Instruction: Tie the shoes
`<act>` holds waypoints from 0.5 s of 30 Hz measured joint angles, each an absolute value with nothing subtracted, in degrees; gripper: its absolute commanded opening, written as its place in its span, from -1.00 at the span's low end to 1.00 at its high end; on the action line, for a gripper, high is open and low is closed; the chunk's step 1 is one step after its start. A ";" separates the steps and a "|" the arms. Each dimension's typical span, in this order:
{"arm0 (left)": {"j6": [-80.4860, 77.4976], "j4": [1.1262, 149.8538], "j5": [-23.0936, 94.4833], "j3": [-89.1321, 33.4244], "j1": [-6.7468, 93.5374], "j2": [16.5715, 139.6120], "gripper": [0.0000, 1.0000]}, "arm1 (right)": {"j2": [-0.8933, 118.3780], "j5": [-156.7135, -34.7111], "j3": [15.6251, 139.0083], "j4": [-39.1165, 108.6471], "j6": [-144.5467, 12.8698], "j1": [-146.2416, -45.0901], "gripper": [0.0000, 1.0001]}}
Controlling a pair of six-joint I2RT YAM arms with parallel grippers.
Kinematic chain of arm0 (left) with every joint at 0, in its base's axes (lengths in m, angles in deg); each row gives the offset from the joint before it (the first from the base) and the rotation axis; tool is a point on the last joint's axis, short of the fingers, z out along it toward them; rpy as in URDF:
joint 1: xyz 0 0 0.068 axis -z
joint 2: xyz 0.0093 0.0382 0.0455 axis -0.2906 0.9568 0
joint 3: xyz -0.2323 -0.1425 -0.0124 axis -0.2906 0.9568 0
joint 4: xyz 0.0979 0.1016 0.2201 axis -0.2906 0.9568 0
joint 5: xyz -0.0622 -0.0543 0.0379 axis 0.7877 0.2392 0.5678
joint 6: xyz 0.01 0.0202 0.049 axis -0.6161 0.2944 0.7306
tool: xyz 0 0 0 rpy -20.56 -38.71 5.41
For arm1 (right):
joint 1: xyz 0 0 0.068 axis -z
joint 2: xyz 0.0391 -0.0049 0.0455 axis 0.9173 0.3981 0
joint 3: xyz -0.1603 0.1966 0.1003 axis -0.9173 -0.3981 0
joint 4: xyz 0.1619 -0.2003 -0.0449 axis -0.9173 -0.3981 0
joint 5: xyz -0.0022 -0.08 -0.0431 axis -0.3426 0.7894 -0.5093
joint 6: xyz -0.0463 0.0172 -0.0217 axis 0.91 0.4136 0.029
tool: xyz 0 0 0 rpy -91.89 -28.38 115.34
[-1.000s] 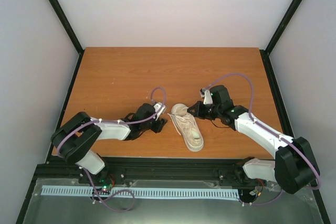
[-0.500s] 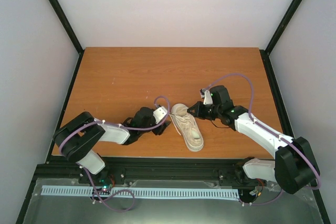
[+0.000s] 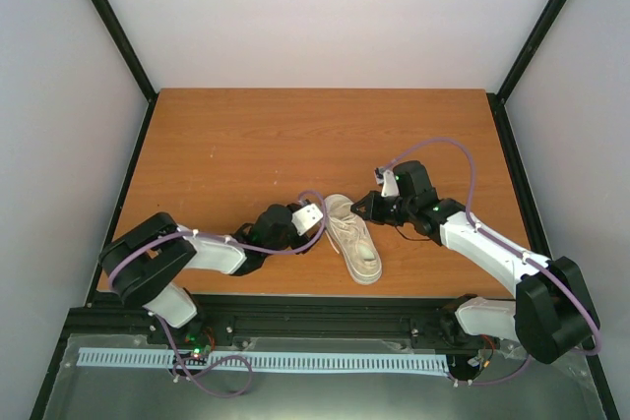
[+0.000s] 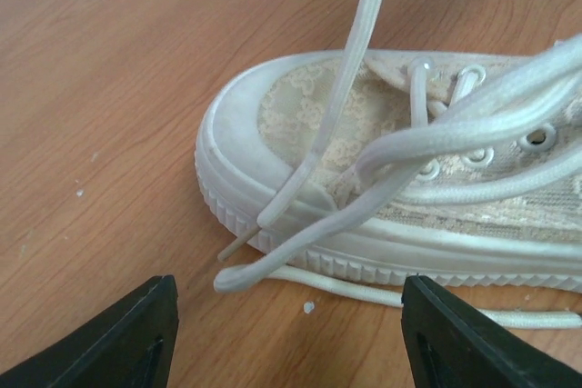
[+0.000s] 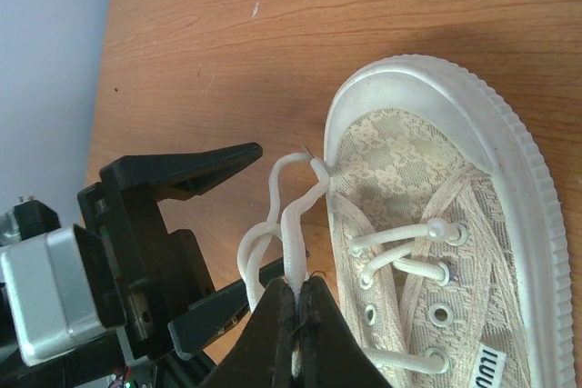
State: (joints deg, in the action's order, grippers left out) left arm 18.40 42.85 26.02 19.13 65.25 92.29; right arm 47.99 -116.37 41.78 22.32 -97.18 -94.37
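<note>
The shoe (image 3: 354, 241) lies on its sole on the wooden table (image 3: 246, 145), between the two arms and close to the table's near edge. Its toe points to the far side, and both claws sit at that end.

The right claw (image 3: 362, 207) is just to the right of the toe. In the right wrist view its fingers (image 5: 273, 333) are pressed together, pinching a thin white lace (image 5: 289, 224). The lace rises from the pinch in a narrow loop that reaches the left rim of the toe cap (image 5: 418, 102).

The left claw (image 3: 317, 219) is on the other side of the toe, just beside the shoe. Its fingers (image 4: 127, 333) are spread wide and hold nothing. The left wrist view shows the toe cap straight ahead of the gap. One lace end hangs down across the cap, and another end curls on the table against the ribbed sole (image 4: 382, 252).

From the right wrist view, the left claw's black fingers gape toward the lace loop, one above it and one below, next to the shoe's left side. I cannot tell whether they touch the loop.
</note>
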 measured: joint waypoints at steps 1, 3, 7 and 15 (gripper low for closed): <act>18.71 42.85 25.56 19.13 65.47 92.00 0.37 | 47.99 -116.39 41.74 22.32 -97.18 -94.37 -0.94; 19.21 42.81 25.04 19.13 65.74 91.06 0.33 | 47.99 -116.58 41.69 22.32 -97.18 -94.37 -0.95; 20.33 42.48 24.63 18.93 65.84 89.73 0.08 | 47.99 -117.00 41.69 22.34 -97.18 -94.37 -0.94; 21.55 43.27 25.59 16.85 65.93 91.30 -0.30 | 47.99 -117.22 41.69 22.34 -97.00 -94.37 -0.94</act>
State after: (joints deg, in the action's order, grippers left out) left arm 21.55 43.27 25.59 16.85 65.93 91.30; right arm 47.99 -117.22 41.69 22.34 -97.00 -94.37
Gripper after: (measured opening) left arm 0.412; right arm 0.029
